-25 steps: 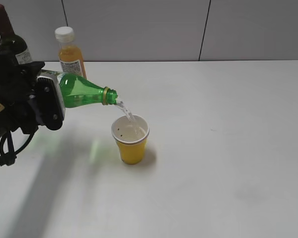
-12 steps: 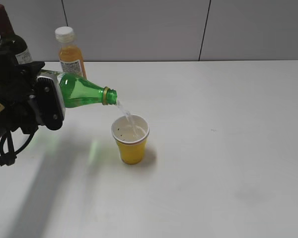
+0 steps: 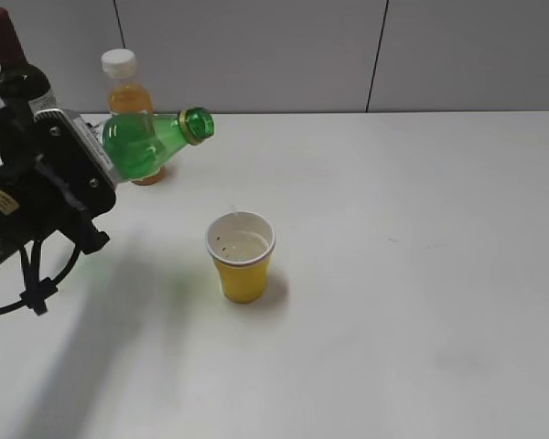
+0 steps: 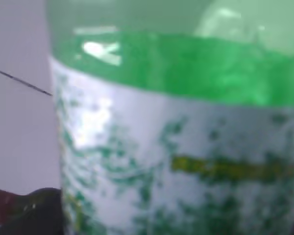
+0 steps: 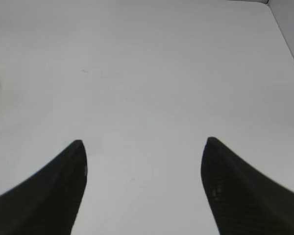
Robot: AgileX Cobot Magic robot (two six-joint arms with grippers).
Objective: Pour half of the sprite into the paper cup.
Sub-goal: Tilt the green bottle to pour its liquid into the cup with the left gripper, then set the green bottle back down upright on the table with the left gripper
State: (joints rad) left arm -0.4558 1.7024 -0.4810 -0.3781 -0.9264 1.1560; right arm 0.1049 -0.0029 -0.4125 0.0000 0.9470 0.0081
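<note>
My left gripper point(image 3: 90, 157) is shut on the sprite bottle point(image 3: 151, 142), held above the table at the left. The bottle is tilted with its open neck pointing right and slightly up; no liquid is coming out. The bottle's label fills the left wrist view point(image 4: 176, 161), blurred. The yellow paper cup point(image 3: 241, 258) stands upright on the table, below and to the right of the bottle's mouth, with clear liquid in it. My right gripper point(image 5: 143, 142) is open and empty over bare table; it does not show in the exterior view.
An orange juice bottle point(image 3: 128, 87) with a white cap and a dark wine bottle point(image 3: 14, 64) stand at the back left, behind the sprite. The white table point(image 3: 403, 274) stretches to the right of the cup.
The sprite was tipped down, pouring a stream into the cup. Now the bottle's neck has swung up and back, and the stream has stopped.
</note>
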